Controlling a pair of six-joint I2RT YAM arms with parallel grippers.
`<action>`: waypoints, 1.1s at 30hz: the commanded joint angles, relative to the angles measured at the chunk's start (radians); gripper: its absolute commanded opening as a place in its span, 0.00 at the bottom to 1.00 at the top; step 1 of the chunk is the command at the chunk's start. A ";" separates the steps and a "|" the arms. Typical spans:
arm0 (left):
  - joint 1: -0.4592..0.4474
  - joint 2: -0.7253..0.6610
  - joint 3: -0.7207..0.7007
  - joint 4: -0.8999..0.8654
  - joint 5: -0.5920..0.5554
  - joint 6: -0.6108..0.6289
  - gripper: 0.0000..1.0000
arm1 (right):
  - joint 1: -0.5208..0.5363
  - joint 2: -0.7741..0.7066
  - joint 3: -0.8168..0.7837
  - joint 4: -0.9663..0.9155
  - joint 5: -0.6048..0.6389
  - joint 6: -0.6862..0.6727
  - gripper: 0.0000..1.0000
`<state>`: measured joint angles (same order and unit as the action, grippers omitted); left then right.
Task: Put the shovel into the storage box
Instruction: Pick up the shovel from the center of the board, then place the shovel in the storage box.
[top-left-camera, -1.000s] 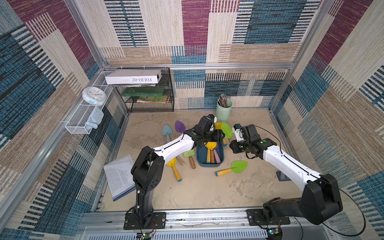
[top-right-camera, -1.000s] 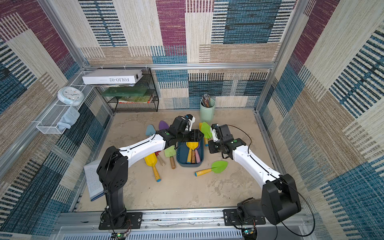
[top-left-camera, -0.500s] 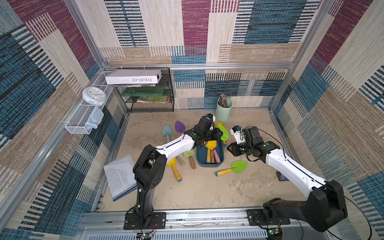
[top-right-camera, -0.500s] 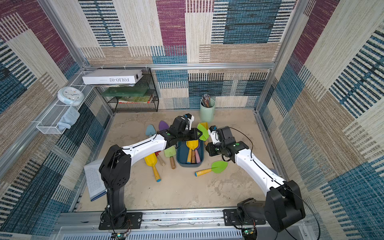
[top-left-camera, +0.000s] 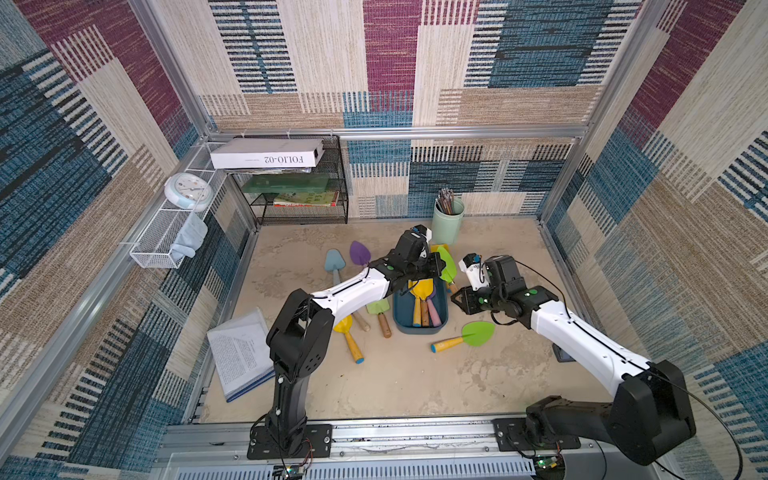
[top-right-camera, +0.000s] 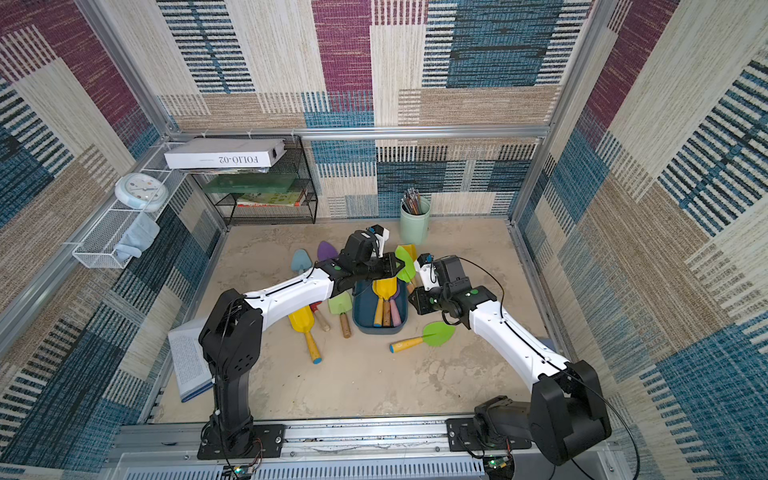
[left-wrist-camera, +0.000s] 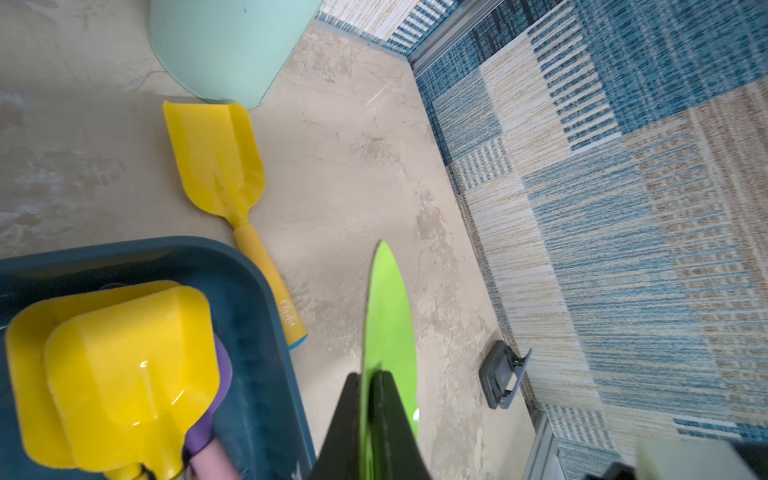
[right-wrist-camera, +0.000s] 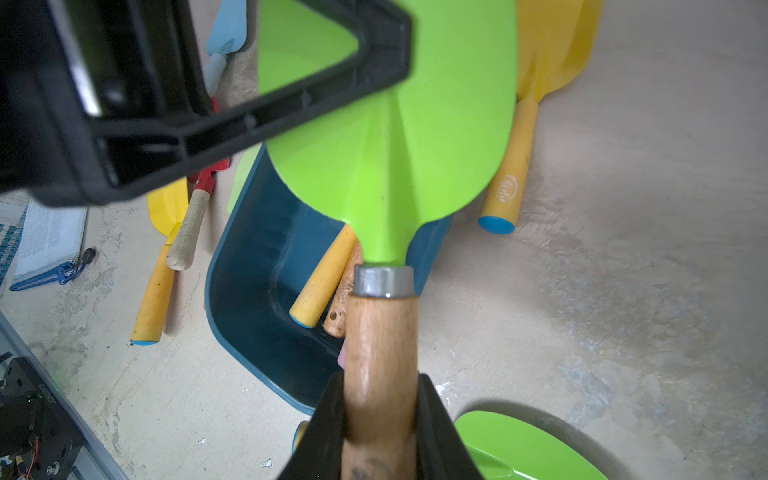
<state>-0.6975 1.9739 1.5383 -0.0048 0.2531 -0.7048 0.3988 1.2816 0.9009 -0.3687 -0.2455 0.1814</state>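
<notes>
My right gripper (right-wrist-camera: 380, 386) is clamped on the wooden handle of the green shovel (right-wrist-camera: 386, 137). The shovel hangs clear of the table (right-wrist-camera: 602, 291), just beside the right wall of the storage box (right-wrist-camera: 249, 257), and is not in it yet. Further out, my left gripper (left-wrist-camera: 368, 378) is pressed together on the thin blade of the same shovel, so both my grippers hold it at once. I judge this to be a hand-over: the handle grip steadies the tool while the blade pinch takes hold, and one grip must let go before the shovel can swing over the box. The box already holds other shovels (top-left-camera: 419, 303) lying lengthwise, so mine would best go in parallel to them. My right arm reaches in low from the box's right side, forearm sloping gently, wrist aimed toward the box. My left arm stretches from the box's left and crosses above its far end, jaws standing either side of the blade. Past the box's far right corner lie a yellow shovel (left-wrist-camera: 216, 162) and a mint cup (left-wrist-camera: 224, 45).
</notes>
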 joint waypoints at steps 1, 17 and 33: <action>0.001 0.003 0.005 -0.023 -0.015 0.045 0.03 | 0.002 -0.011 -0.002 0.055 -0.011 0.003 0.00; 0.019 0.014 0.029 -0.087 -0.047 0.081 0.00 | 0.001 -0.068 0.037 -0.025 0.017 0.007 0.52; 0.112 -0.013 0.131 -0.343 0.039 0.293 0.00 | 0.002 -0.151 0.014 -0.075 0.027 -0.013 0.57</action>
<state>-0.5930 1.9598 1.6386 -0.2539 0.2512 -0.5018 0.3988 1.1374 0.9192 -0.4282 -0.2279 0.1772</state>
